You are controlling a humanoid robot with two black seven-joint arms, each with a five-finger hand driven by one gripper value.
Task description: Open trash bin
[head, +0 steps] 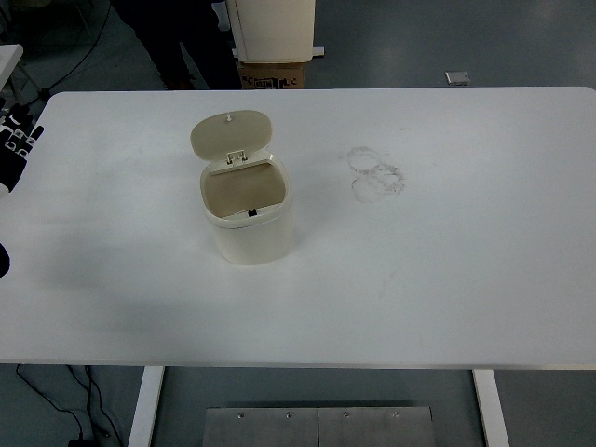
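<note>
Head view: trash bin (250, 220) standing on the table (447, 261), lid (231, 132) tilting up, open.
Left hand (13, 146): showing at left edge, finger state unclear.

The white worktop (447, 279) stands on white legs (146, 405). Grey floor (419, 42) lies beyond. A cardboard box (273, 74) sits past the far edge.

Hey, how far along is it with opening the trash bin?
It looks done. The trash bin stands on the white table with its lid flipped up and back on the hinge, so the inside is exposed. Nothing is being held. Only the left hand shows, at the table's left edge, well clear of the bin; the right hand is out of view. Nothing seems left to do on the lid.
</note>
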